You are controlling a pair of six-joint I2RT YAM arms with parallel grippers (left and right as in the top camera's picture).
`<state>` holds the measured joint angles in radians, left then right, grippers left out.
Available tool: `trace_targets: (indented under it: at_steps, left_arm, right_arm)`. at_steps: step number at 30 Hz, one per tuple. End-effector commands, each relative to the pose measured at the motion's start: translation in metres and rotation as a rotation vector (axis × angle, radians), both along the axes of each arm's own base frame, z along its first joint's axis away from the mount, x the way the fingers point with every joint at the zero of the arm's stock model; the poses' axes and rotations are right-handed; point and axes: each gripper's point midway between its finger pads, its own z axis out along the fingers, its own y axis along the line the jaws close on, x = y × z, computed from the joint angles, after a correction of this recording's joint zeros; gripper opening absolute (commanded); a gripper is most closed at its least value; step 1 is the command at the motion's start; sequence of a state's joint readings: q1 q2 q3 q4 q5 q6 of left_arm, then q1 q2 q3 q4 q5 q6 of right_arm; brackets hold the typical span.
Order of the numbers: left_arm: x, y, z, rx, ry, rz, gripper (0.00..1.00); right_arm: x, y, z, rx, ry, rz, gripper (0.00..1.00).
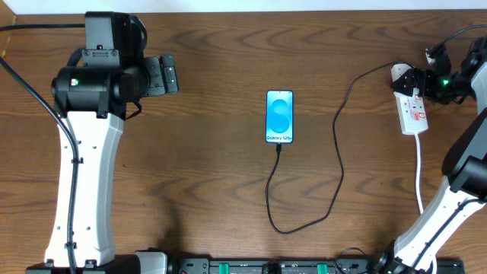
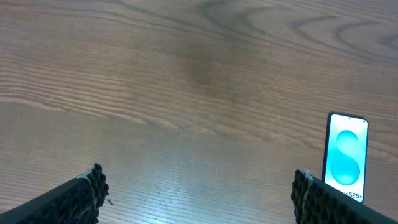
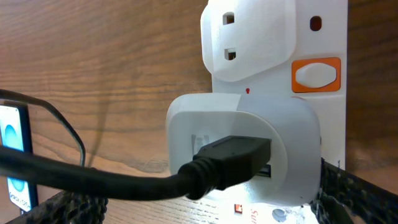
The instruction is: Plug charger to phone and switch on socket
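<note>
a dark brown wooden table (image 1: 213, 167) with strong grain fills every view. the phone (image 1: 279, 116) lies flat near the middle of it, screen up and lit bright blue, long sides running away from the arms. the charger cable (image 1: 339, 152) is black and thin. its tip meets the phone's near short edge, though how deep it sits cannot be told from above. from there it runs toward the near side of the table, bends round in a loop and climbs back to the power strip (image 1: 413, 110), which lies well to the right of the phone. the strip is white with red markings, and a white cord (image 1: 420, 175) leaves its near end. the right gripper (image 1: 424, 82) hangs over the strip's far end with its jaws spread wide and nothing held between them. in the right wrist view its dark ribbed fingers (image 3: 357, 193) stand either side of a white adapter (image 3: 280, 143) seated in the strip, and whether they touch it cannot be told. the cable's black plug goes into the adapter's face. just beyond it is an orange-framed switch (image 3: 317, 74), and which way it is set cannot be read. the left gripper (image 1: 169, 74) sits far off at the left of the table, high over bare wood, its jaws also wide apart and empty. the phone shows at the right edge of the left wrist view.
</note>
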<state>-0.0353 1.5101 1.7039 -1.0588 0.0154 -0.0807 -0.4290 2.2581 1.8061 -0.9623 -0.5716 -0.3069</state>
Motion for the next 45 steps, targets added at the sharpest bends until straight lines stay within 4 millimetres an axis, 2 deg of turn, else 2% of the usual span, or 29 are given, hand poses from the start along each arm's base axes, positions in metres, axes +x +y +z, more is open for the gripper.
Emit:
trace_targets:
  at_steps: [1, 12, 19, 25, 30, 34, 45]
  left_arm:
    - [-0.001, 0.004, 0.001, 0.017, 0.000, 0.008, 0.96]
    - [0.000, 0.004, 0.001, 0.017, 0.000, 0.008, 0.96]
    - [0.000, 0.004, 0.001, 0.017, 0.000, 0.008, 0.96]
    - [-0.001, 0.004, 0.001, 0.017, 0.000, 0.008, 0.96]
    - [0.000, 0.004, 0.001, 0.017, 0.000, 0.008, 0.96]
    - [-0.001, 0.004, 0.001, 0.017, 0.000, 0.008, 0.96]
    - [0.000, 0.004, 0.001, 0.017, 0.000, 0.008, 0.96]
  right_arm:
    - [-0.009, 0.045, -0.018, 0.129, 0.062, 0.047, 0.99]
    - [-0.021, 0.069, -0.036, 0.144, 0.107, 0.086, 0.99]
    - [-0.021, 0.072, -0.038, 0.144, 0.108, 0.093, 0.99]
    - [-0.011, 0.062, -0.041, 0.090, 0.070, 0.087, 0.99]
    - [-0.010, 0.032, -0.051, -0.079, 0.135, 0.002, 0.99]
    - [-0.012, 0.021, -0.054, -0.144, 0.150, -0.005, 0.99]
    - [-0.014, 0.027, -0.052, -0.116, 0.160, 0.001, 0.99]
